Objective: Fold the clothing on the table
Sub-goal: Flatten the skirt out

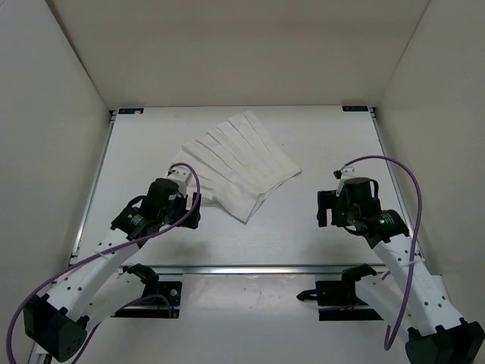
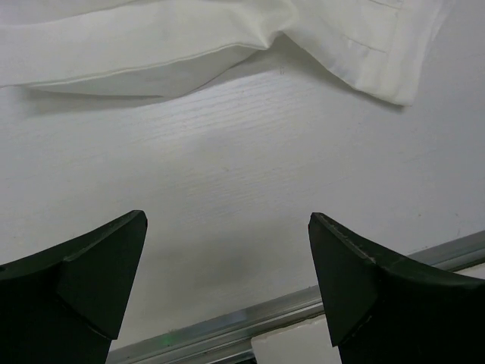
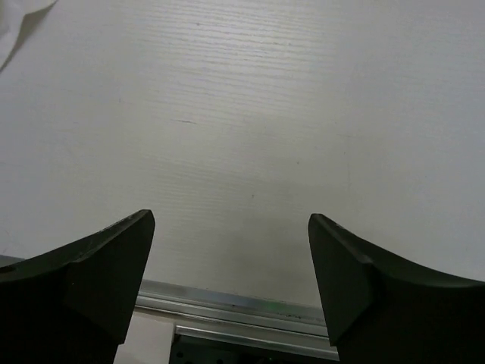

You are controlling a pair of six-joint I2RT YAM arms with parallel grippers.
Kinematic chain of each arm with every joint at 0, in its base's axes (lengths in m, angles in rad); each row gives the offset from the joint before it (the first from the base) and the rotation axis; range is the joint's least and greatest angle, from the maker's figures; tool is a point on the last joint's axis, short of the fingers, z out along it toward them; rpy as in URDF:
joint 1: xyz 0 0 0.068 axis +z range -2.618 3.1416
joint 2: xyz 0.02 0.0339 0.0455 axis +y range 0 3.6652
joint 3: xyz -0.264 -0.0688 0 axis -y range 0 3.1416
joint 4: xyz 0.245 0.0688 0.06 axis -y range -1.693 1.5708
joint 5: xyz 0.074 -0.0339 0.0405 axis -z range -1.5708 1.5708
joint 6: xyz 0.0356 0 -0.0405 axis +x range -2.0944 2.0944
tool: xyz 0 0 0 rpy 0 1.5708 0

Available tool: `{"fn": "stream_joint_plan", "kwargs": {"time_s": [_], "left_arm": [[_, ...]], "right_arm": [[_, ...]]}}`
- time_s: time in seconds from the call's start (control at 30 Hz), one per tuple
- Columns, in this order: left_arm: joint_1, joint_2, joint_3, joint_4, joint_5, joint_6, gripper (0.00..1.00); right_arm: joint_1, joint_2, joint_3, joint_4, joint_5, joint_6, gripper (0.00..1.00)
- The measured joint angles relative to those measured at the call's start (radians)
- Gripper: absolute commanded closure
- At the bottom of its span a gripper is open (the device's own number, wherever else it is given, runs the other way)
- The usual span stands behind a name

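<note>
Left of the clothing (image 1: 239, 163), a thin metal rail (image 1: 92, 193) runs along the edge of the counter (image 1: 303, 227). A white wall (image 1: 45, 152) rises right behind it, so there is little slack on that side. The left arm (image 1: 114, 258) reaches in from the near-left. The left fingers (image 2: 91, 277) hang spread wide over bare counter just beside the clothing's near-left edge, holding nothing.

The clothing lies toward the back of the counter, a little left of the middle, turned at an angle so one corner points to the near side. It is white, thin and flat, with long parallel pleat lines running across it, and its far edge ends in stepped strips. On the near side of the clothing, a broad band of bare counter runs to the front rail (image 1: 265, 267).

Right of the clothing the surface is open as well. The right fingers (image 3: 98, 277) stand there well apart from the cloth, mostly spread and empty. Beyond them is the right rail (image 1: 394, 182).

The left wrist camera shows what the overhead one doesn't: the clothing's near hem sits slightly lifted, with a shadow beneath it. The right wrist camera catches only a sliver of cloth in its upper left corner.
</note>
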Motion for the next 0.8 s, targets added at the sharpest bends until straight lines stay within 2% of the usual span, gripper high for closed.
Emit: {"fn": "stream_joint_plan", "kwargs": {"time_s": [0.03,0.07,0.1,0.13,0.17,0.2,0.27,0.3,0.33,0.37,0.43,0.53,0.57,0.6,0.63,0.67,0.7,0.73,0.77,0.8], "left_arm": [[0.008,0.005,0.000,0.000,-0.005,-0.002,0.01],[0.017,0.007,0.000,0.000,-0.008,-0.003,0.01],[0.022,0.005,-0.001,0.000,-0.010,-0.003,0.01],[0.026,0.000,-0.001,0.000,-0.013,-0.004,0.02],[0.026,-0.007,-0.002,0.000,-0.013,-0.002,0.02],[0.022,-0.018,-0.004,0.003,-0.005,0.000,0.01],[0.020,-0.048,-0.011,0.011,0.020,0.008,0.26],[0.021,-0.064,-0.014,0.014,0.036,0.014,0.48],[0.026,-0.079,-0.016,0.016,0.054,0.019,0.75],[0.033,-0.087,-0.016,0.020,0.066,0.024,0.92],[0.060,-0.096,-0.016,0.032,0.093,0.044,1.00],[0.101,-0.089,-0.016,0.039,0.170,0.057,0.66],[0.106,-0.084,-0.016,0.047,0.201,0.049,0.64],[0.100,-0.078,-0.016,0.061,0.229,0.038,0.61],[0.081,-0.069,-0.016,0.087,0.257,0.019,0.48],[0.059,-0.061,-0.016,0.115,0.284,0.004,0.39],[0.035,-0.048,-0.017,0.150,0.306,-0.021,0.35],[0.016,-0.030,-0.017,0.192,0.327,-0.052,0.22],[-0.001,-0.006,-0.018,0.235,0.348,-0.076,0.17],[-0.011,0.023,-0.023,0.279,0.367,-0.107,0.16]], "right_arm": [[-0.005,-0.010,-0.001,0.000,-0.006,-0.002,0.30],[-0.009,-0.021,-0.001,0.000,-0.010,-0.006,0.48],[-0.013,-0.033,-0.001,0.001,-0.014,-0.012,0.59],[-0.018,-0.044,-0.001,0.001,-0.017,-0.011,0.85],[-0.024,-0.053,-0.001,0.001,-0.020,-0.016,1.00],[-0.032,-0.060,-0.001,0.002,-0.024,-0.016,1.00],[-0.034,-0.060,-0.001,0.003,-0.022,-0.010,1.00],[-0.034,-0.060,-0.001,0.002,-0.021,-0.008,1.00],[-0.033,-0.058,-0.001,0.002,-0.021,-0.007,0.99],[-0.033,-0.055,-0.001,0.002,-0.021,-0.004,1.00],[-0.059,-0.038,0.008,0.001,-0.053,-0.004,1.00],[-0.147,0.002,0.056,0.014,-0.128,0.000,1.00],[-0.171,0.023,0.078,0.033,-0.153,0.005,0.92],[-0.190,0.042,0.102,0.058,-0.173,0.017,0.66],[-0.193,0.068,0.131,0.080,-0.190,0.031,0.57],[-0.184,0.113,0.167,0.100,-0.201,0.034,0.45],[-0.166,0.159,0.212,0.117,-0.210,0.034,0.41],[-0.137,0.221,0.264,0.142,-0.208,0.029,0.39],[-0.107,0.278,0.309,0.168,-0.201,0.026,0.33],[-0.070,0.330,0.353,0.199,-0.188,0.023,0.32]]}}
